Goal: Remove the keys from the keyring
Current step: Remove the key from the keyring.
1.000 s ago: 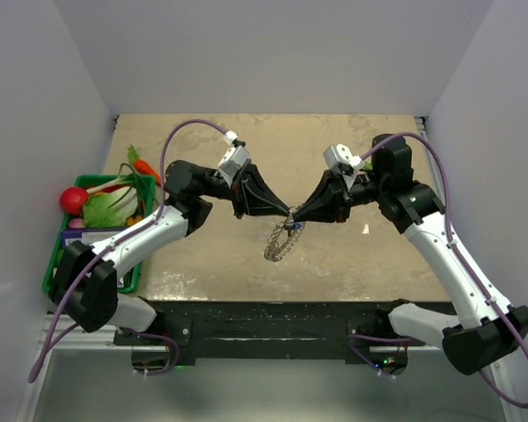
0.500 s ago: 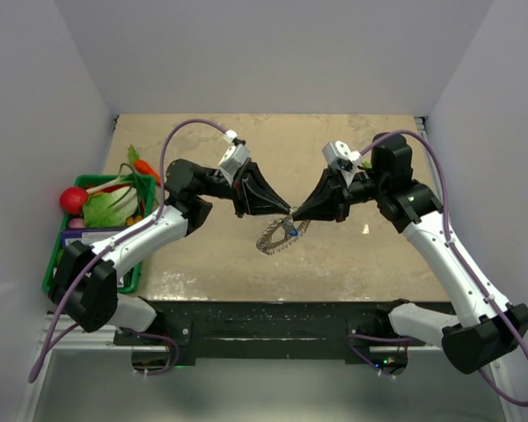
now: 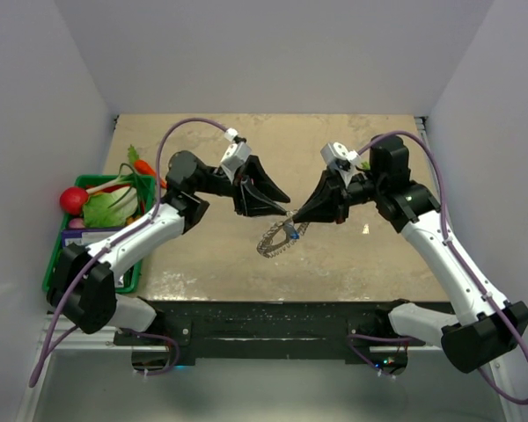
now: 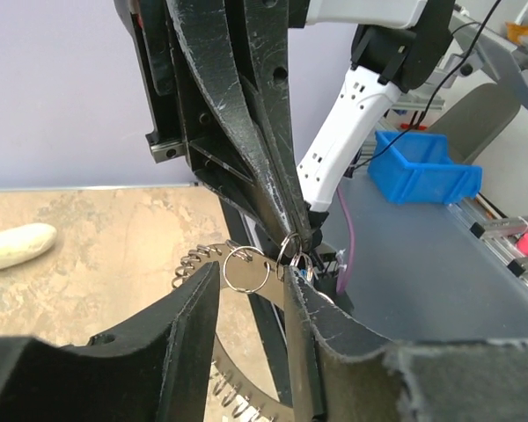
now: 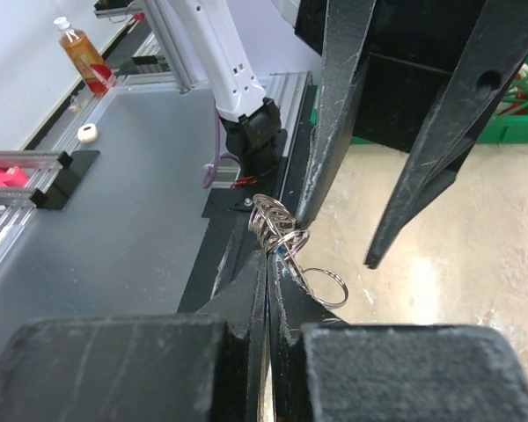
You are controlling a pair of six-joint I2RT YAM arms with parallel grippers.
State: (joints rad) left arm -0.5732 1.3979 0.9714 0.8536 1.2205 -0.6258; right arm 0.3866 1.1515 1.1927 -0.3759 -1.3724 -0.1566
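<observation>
The keyring point(image 3: 275, 240), a grey coiled loop, hangs above the table's middle from my right gripper point(image 3: 290, 217). That gripper point(image 5: 269, 255) is shut on the bunch of small split rings point(image 5: 275, 220) at the loop's top. A sliver of the blue key point(image 3: 292, 233) shows just under its tips. My left gripper point(image 3: 286, 206) faces it from the left, open, with one fingertip still at the rings. In the left wrist view its fingers point(image 4: 194, 308) stand on either side of a small split ring point(image 4: 245, 266) and part of the coil point(image 4: 198, 259), the right one touching the small rings.
A green basket point(image 3: 51, 264) of vegetables with a red radish point(image 3: 73, 200) sits at the table's left edge. A white oblong thing point(image 4: 13, 246) lies on the tabletop. The black front rail point(image 3: 273, 318) runs below the loop.
My left gripper has opened and let go of the rings. My right gripper has shut on them. The loop has swung from hanging downward to lying flatter, toward the left.
</observation>
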